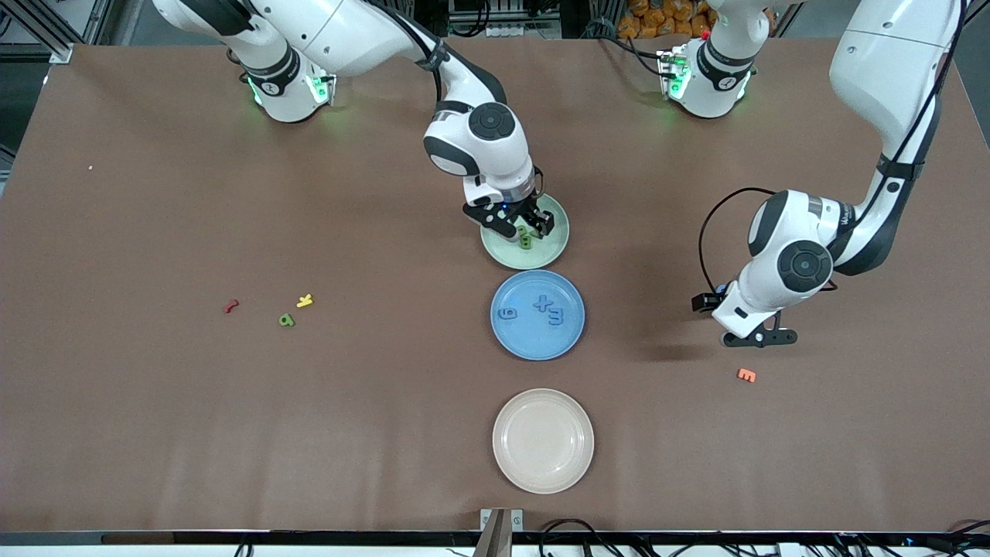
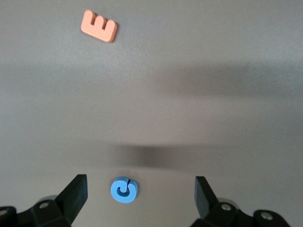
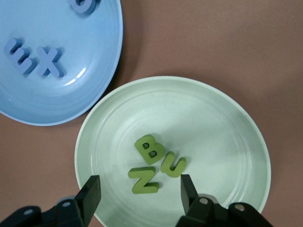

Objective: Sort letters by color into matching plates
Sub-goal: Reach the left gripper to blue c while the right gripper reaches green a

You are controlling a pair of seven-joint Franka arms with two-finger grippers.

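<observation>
Right gripper [image 3: 139, 194] sits low over the pale green plate [image 1: 551, 253], jaws spread and nothing between them. Three green letters lie loose in that plate just below it: a B [image 3: 150, 149], a U [image 3: 173, 164] and a Z [image 3: 144, 180], touching one another.

The blue plate [image 1: 518, 340], next nearer the camera, holds three blue pieces [image 1: 547, 308]. The cream plate [image 1: 543, 440], nearest of all, holds nothing.

Now the left gripper [image 2: 139, 194]: jaws wide, hanging low over a small round blue letter [image 2: 124, 190] on the bare table toward the left arm's end. That piece lies off the middle of the gap between the fingers, so I'd judge it needs a shift before a drop and a squeeze.

One green letter [image 1: 287, 319] waits toward the right arm's end, beside a yellow one [image 1: 305, 301] and a red one [image 1: 230, 305]. An orange E [image 2: 99, 26] lies near the blue one.
</observation>
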